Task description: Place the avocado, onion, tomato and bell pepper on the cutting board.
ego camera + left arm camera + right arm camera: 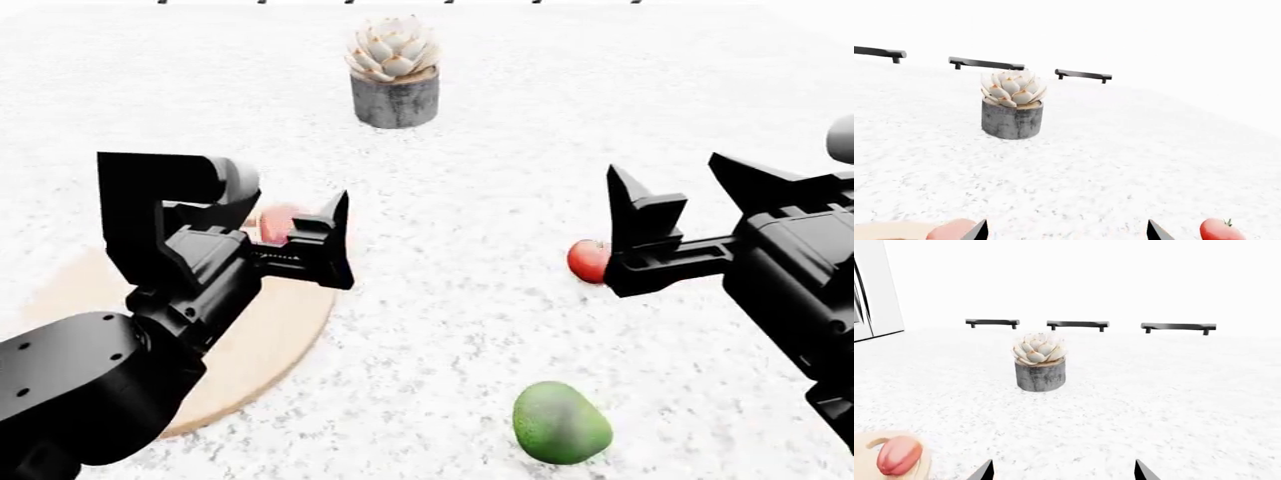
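Observation:
The round wooden cutting board (267,345) lies at the left, largely under my left arm. The salmon-red bell pepper (276,222) rests on the board's far part, half hidden behind my left gripper (340,240), which is open and empty above the board's edge. The glossy red tomato (586,261) sits on the counter right of centre, just behind my open, empty right gripper (663,165). The green avocado (561,422) lies near the front. The onion is out of view. Bell pepper (899,455) and tomato (1221,231) also show in the wrist views.
A pale succulent in a grey stone pot (394,85) stands at the back centre of the white speckled counter (481,300). Dark bar handles (1077,324) line the far edge. A white panel (871,290) shows at one side in the right wrist view.

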### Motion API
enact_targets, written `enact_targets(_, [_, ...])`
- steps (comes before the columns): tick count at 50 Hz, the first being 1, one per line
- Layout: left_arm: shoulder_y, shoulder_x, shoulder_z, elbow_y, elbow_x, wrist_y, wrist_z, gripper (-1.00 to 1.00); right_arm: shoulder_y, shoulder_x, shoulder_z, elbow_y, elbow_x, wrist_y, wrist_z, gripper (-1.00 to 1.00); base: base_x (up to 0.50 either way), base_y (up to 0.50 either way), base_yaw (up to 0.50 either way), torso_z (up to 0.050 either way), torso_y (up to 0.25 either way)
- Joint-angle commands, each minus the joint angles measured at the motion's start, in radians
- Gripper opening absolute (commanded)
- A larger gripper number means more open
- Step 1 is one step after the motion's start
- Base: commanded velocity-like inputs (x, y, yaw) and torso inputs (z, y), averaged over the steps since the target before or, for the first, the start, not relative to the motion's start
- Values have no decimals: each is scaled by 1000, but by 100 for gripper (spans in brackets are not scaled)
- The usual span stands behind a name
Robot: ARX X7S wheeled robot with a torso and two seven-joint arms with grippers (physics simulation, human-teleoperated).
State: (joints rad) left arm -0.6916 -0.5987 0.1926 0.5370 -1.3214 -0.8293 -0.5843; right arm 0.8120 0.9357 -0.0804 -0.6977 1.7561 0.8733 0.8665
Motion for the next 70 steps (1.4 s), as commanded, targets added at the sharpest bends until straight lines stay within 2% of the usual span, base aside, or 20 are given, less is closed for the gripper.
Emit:
enact_targets(1, [9, -1, 5, -4, 11, 10, 16, 100, 7, -9, -16, -2, -12, 6, -2, 100, 0, -449, 0, 0, 0])
enact_targets(12, [25, -8, -3, 1, 10, 21, 20, 100, 60, -27, -74, 13, -16, 48, -12, 100, 0, -41, 0, 0, 0])
enact_targets(30, [25, -30, 0, 32, -46, -1, 10, 100, 227, -104, -213, 276, -150, 161, -183, 100, 0, 0, 0, 0, 0])
enact_targets(37, [6, -46, 6, 43, -106, -27, 17, 100, 280, -114, -249, 352, -163, 201, -233, 100, 0, 0, 0, 0, 0])
enact_targets(44, [-13, -95, -1, 100, -218, -60, 42, 100, 327, -121, -289, 414, -195, 240, -310, 100, 0, 0, 0, 0, 0])
enact_targets(52, [-29, -109, -4, 99, -275, -68, 104, 100, 375, -160, -376, 522, -311, 267, -439, 100, 0, 0, 0, 0, 0])
enact_targets(57, [-30, -117, 0, 105, -302, -76, 189, 100, 393, -162, -417, 549, -350, 283, -520, 100, 0, 0, 0, 0, 0])
enact_targets(67, [-31, -121, 9, 79, -343, -87, 287, 100, 391, -156, -453, 572, -388, 287, -577, 100, 0, 0, 0, 0, 0])
enact_targets(70, [-30, -119, 10, 78, -334, -84, 272, 100, 396, -158, -468, 581, -407, 289, -590, 100, 0, 0, 0, 0, 0])
